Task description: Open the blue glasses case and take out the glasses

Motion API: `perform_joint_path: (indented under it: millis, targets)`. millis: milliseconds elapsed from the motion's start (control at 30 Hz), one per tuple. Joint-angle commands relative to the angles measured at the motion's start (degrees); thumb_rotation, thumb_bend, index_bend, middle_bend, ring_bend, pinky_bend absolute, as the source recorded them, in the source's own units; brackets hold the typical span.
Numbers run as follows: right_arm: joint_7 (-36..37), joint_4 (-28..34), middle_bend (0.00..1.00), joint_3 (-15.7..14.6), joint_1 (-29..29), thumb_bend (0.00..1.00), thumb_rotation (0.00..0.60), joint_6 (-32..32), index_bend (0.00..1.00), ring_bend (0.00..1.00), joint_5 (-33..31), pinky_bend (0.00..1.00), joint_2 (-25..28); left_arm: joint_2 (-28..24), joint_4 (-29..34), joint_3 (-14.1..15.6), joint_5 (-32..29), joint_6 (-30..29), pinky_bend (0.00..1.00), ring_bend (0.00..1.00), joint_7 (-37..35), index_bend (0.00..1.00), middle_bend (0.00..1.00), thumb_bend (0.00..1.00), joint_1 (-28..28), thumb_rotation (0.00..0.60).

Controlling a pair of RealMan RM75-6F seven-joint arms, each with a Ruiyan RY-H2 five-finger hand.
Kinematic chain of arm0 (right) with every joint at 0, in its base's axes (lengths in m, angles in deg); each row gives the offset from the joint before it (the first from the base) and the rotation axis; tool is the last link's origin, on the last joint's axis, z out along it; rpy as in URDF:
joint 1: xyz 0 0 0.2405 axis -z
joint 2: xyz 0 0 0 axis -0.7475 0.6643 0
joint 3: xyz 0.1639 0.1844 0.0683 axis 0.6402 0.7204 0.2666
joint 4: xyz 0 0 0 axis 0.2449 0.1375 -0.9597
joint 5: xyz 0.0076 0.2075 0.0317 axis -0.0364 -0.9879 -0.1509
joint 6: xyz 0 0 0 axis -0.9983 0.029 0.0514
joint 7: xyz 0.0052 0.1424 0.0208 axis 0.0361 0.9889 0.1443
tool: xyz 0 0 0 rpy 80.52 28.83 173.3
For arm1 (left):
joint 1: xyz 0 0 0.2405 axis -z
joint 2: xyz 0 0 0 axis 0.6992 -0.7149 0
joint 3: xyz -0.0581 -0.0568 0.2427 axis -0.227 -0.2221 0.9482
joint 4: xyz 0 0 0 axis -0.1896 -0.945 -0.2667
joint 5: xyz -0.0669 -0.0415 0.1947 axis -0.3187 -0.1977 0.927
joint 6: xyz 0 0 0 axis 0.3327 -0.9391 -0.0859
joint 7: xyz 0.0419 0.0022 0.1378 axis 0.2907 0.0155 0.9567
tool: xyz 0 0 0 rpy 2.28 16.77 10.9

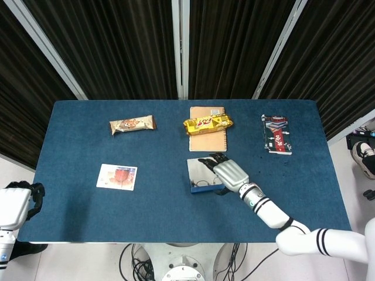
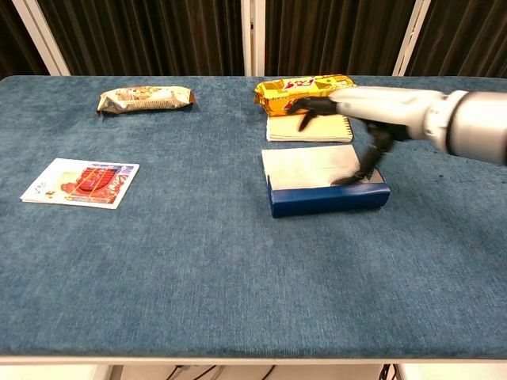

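The blue glasses case (image 2: 328, 199) (image 1: 199, 188) lies open at the table's middle. Its pale-lined lid (image 2: 303, 165) is folded back flat toward the far side. In the head view a dark glasses frame (image 1: 201, 183) shows inside the tray. My right hand (image 2: 358, 106) (image 1: 229, 173) hovers over the case's right half with fingers spread, and its thumb reaches down into the tray's right end. It holds nothing that I can see. My left hand (image 1: 23, 199) hangs off the table's left edge with fingers loosely curved, holding nothing.
A yellow biscuit pack (image 2: 304, 89) lies on a notebook (image 2: 309, 130) just behind the case. A snack bar (image 2: 145, 98) sits at the far left, a picture card (image 2: 81, 181) at the near left, and a red-and-white packet (image 1: 276, 134) at the far right.
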Motion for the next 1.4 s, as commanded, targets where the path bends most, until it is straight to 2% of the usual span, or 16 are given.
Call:
perform_joint_path:
  millis: [33,100,167,233,333,500,933,1233,1400]
  targets:
    - [-1.76,0.93,0.15,-1.72,3.09,0.01,0.600,3.58,0.08,0.00,-0.14,0.00,1.42,-0.01,-0.07,0.02,0.06,-0.01,0.45,0.45,-0.07,0.67,0.63,0.58,-0.01,0.600]
    - [-1.85,1.54,0.16,-2.41,4.81,0.00,0.600,4.74,0.08,0.00,-1.12,0.00,2.40,0.01,-0.09,0.00,0.03,0.08,0.45,0.45,-0.07,0.67,0.63,0.58,0.05,0.600]
    - [-1.72,2.32,0.17,-3.09,5.83,0.04,0.600,4.46,0.06,0.00,-2.19,0.00,3.63,0.01,-0.03,-0.02,-0.01,0.15,0.45,0.45,0.02,0.67,0.63,0.58,0.10,0.600]
    - [-1.00,3.08,0.19,-3.65,6.78,0.14,0.600,3.88,0.02,0.00,-2.99,0.00,4.99,-0.01,0.05,-0.01,-0.01,0.10,0.45,0.45,0.11,0.67,0.63,0.58,0.07,0.600]
    - [1.96,3.21,0.23,-3.87,8.06,0.36,0.600,2.66,0.00,0.00,-3.47,0.00,5.97,0.00,0.08,0.00,0.01,0.02,0.45,0.45,0.23,0.67,0.63,0.58,0.02,0.600]
    - [9.07,1.34,0.25,-3.42,8.77,0.56,0.600,-1.84,0.00,0.00,-2.21,0.00,6.06,0.05,0.11,-0.02,-0.05,0.02,0.45,0.45,0.40,0.67,0.63,0.58,0.02,0.600]
    - [14.15,-1.17,0.25,-2.14,9.35,0.61,0.600,-4.53,0.00,0.00,2.02,0.00,3.56,0.02,0.13,-0.03,-0.09,0.11,0.45,0.45,0.33,0.67,0.63,0.58,0.06,0.600]
    - [13.89,-5.48,0.20,2.07,4.39,0.66,0.600,-9.69,0.00,0.00,0.38,0.00,-2.52,0.01,0.12,-0.04,-0.15,0.10,0.45,0.45,0.29,0.67,0.63,0.58,0.04,0.600]
    - [10.91,-4.07,0.22,1.97,2.59,0.66,0.600,-10.97,0.00,0.00,0.66,0.00,-2.90,-0.08,0.06,-0.04,-0.15,0.17,0.45,0.45,-0.13,0.67,0.63,0.58,0.05,0.600]
